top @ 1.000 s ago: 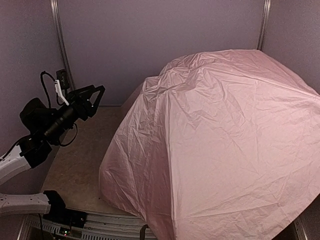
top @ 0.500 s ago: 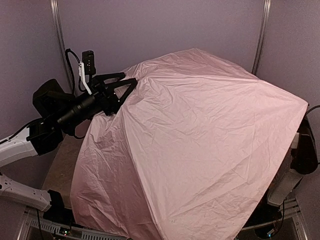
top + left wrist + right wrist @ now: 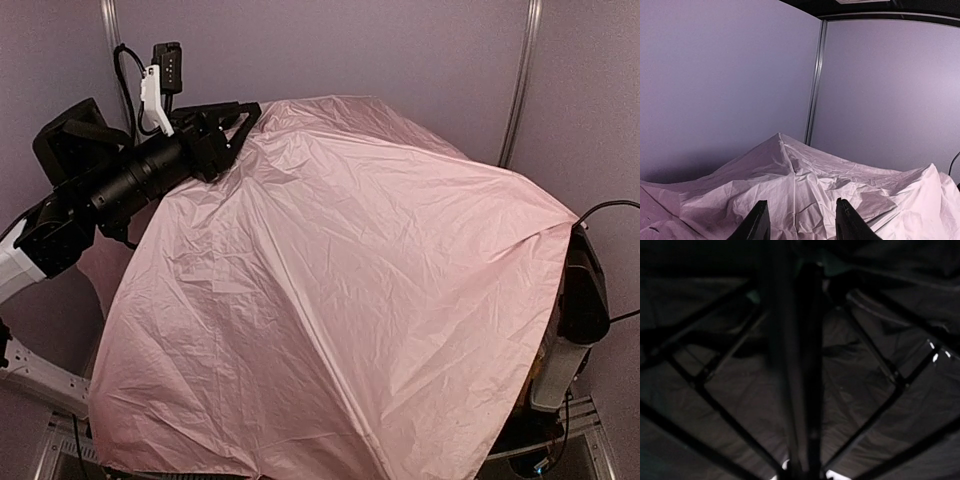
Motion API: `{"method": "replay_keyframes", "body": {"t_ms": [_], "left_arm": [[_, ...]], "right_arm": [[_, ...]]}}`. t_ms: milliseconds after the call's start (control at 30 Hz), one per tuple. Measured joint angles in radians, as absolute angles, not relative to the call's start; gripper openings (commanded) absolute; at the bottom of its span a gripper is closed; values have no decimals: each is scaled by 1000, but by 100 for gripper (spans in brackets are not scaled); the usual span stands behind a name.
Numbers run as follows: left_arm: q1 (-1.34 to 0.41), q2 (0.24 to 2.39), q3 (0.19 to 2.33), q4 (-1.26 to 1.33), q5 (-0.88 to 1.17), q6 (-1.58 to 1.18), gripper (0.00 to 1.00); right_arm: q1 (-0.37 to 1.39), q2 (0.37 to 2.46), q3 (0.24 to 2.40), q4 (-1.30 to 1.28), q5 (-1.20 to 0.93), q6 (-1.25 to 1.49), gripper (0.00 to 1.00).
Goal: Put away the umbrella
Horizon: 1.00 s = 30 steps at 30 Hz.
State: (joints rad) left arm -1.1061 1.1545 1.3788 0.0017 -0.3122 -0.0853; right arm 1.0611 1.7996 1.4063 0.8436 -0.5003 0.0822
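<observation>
Lilac-grey panel walls (image 3: 350,50) frame a cell almost filled by the open umbrella (image 3: 370,300), its pale pink canopy tilted and spread from the back left corner to the near edge. At the canopy's upper left rim, the left end effector (image 3: 243,120) has its fingers (image 3: 759,225) apart, crumpled pink fabric showing between them. The right arm (image 3: 582,300) reaches under the canopy's right edge. Seen only dimly in its wrist view, the right end effector (image 3: 806,471) is closed on the black shaft (image 3: 797,365), ribs (image 3: 875,360) fanning across the dark lining.
</observation>
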Motion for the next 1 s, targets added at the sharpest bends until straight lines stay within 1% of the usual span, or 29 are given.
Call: {"method": "replay_keyframes", "body": {"t_ms": [133,233,300,367,433,567,633,700,767,833,933,1000], "left_arm": [[-1183,1217,1547,-99,-386,-54,48],[-1195,1228,1575,-137,-410,-40,49],[-1159,1225,1554,-159,-392,-51,49],[-1092,1211,1469,-152,-333,-73,49],[-1037,1190,1353,-71,-273,-101,50],[-979,1173,1100,26,-197,-131,50],[-961,1200,1034,51,-192,-149,50],[-940,1233,1017,67,-192,-178,51],[-933,1256,1022,89,-210,-195,54],[-933,1261,1037,91,-226,-182,62],[-939,1239,1055,76,-238,-146,79],[-950,1197,1054,52,-234,-126,89]], "right_arm": [[1082,1822,1432,967,-488,123,2],[1091,1822,1423,1005,-476,121,4],[1092,1822,1384,1029,-455,109,5],[1076,1823,1311,1050,-439,109,5],[1046,1835,1237,1108,-430,119,4],[984,1906,1031,1332,-459,91,0],[959,1959,958,1453,-467,70,0],[947,2003,914,1562,-440,69,0],[941,2001,913,1563,-427,68,0],[940,1991,918,1562,-415,66,0],[951,1967,921,1554,-394,59,0],[962,1938,906,1549,-389,44,0]]}}
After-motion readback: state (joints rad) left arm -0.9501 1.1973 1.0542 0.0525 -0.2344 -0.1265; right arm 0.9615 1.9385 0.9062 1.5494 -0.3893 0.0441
